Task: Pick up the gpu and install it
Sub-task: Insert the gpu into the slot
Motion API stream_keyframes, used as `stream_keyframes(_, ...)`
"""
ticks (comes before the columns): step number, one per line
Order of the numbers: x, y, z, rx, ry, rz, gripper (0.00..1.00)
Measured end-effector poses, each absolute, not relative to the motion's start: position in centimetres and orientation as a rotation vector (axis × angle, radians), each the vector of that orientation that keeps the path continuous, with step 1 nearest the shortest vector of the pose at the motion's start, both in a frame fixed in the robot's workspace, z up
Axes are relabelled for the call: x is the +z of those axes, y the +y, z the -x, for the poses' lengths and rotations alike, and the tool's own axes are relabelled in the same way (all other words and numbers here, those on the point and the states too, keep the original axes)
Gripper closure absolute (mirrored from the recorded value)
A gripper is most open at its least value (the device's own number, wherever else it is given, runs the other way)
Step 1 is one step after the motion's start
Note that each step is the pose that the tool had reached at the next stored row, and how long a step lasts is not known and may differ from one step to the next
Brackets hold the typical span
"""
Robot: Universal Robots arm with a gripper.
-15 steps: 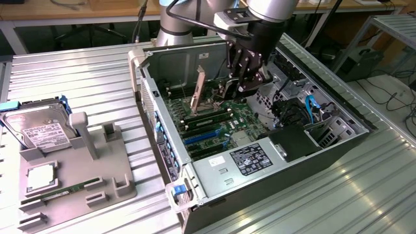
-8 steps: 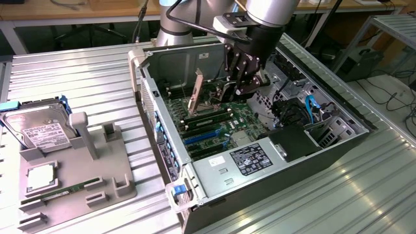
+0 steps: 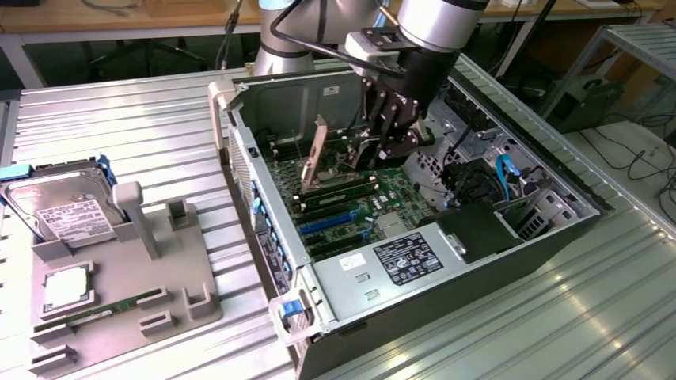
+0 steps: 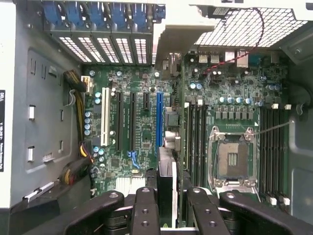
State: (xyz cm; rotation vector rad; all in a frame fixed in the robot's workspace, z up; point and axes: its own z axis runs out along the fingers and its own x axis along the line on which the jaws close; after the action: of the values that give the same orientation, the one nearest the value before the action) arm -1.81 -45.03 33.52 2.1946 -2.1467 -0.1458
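Wrist view shows the gripper (image 4: 166,205) pinching the gpu (image 4: 166,188) on edge above the motherboard (image 4: 142,142), by one blue slot (image 4: 159,120), one white slot (image 4: 104,117) and three black slots (image 4: 132,122).

We see a green motherboard (image 4: 137,88) dotted with silver capacitors, carrying black slots, one white slot (image 4: 104,117) and one bright blue slot (image 4: 159,120). The gripper (image 4: 168,208) is black. The gpu (image 4: 166,183) between its fingers shows black with a pale edge. The case (image 3: 349,305) is grey metal, the parts tray (image 3: 158,301) plain grey, the table (image 3: 138,134) ribbed silver.
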Motion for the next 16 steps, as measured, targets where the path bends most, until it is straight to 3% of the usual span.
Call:
stream_keyframes(8, 32.7, -45.0, 1.8, -0.172, -2.134, -2.181, 0.72)
stream_keyframes(16, 32.0, -45.0, 1.8, -0.157, -2.126, -2.17, 0.72)
